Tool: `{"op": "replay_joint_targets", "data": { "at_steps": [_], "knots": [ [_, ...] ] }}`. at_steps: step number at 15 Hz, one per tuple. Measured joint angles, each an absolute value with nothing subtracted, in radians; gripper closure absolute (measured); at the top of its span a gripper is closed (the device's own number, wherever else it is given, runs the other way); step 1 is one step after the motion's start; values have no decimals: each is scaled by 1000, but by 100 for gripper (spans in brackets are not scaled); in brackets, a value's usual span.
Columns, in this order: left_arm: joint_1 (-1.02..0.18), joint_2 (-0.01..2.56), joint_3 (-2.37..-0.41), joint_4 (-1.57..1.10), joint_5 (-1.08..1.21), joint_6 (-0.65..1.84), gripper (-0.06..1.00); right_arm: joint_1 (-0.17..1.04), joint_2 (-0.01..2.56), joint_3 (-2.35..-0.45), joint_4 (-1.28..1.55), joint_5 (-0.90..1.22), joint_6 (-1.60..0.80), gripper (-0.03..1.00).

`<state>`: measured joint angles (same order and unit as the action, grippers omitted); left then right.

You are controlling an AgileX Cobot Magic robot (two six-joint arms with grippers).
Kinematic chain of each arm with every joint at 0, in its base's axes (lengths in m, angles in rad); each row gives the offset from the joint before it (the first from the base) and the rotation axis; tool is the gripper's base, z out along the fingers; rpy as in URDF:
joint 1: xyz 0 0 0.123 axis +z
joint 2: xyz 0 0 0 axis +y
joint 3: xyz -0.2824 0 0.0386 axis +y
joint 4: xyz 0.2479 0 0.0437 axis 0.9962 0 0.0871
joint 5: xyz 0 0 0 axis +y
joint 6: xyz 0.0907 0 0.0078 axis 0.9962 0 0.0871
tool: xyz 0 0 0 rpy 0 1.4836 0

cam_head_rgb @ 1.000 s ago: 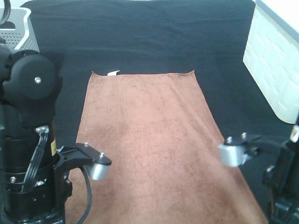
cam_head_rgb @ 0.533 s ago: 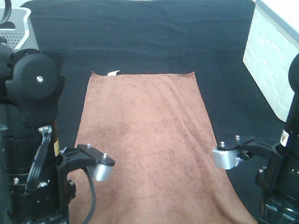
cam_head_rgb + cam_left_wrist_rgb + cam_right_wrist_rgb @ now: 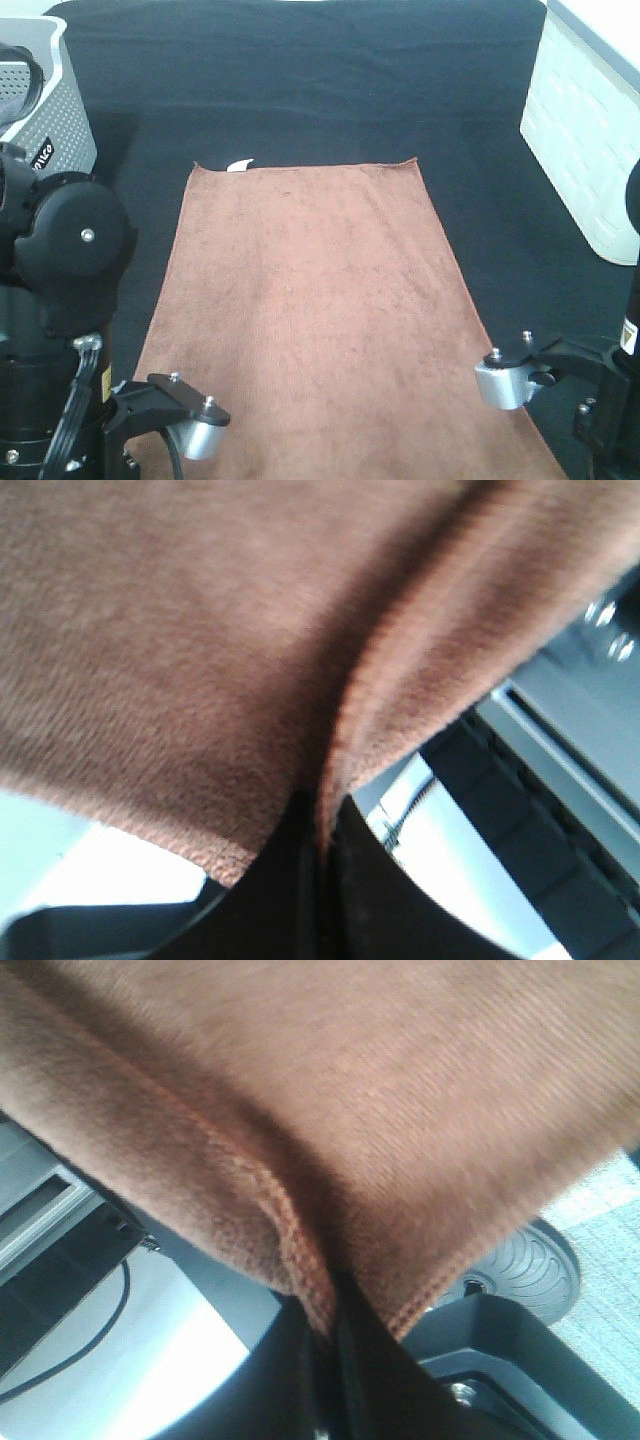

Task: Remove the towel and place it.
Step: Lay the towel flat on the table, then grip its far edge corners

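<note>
The brown towel (image 3: 310,300) lies spread flat along the black table cloth (image 3: 300,80), its white tag (image 3: 240,164) at the far short edge; its near corners are caught, one by each arm. The left gripper (image 3: 322,865) has its jaws pressed together on a fold at the towel's edge; the right gripper (image 3: 329,1350) pinches the stitched hem at the opposite near corner, jaws tight on the cloth.
</note>
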<state>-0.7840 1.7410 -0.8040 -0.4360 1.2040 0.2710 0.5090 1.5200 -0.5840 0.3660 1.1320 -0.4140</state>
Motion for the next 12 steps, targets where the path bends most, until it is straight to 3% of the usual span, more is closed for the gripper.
{"op": "replay_joint_targets", "data": {
  "at_steps": [12],
  "knots": [
    [-784, 1863, -875, -479, 1206, 270, 94, 509, 1609, -585, 467, 1077, -459, 96]
  ]
}}
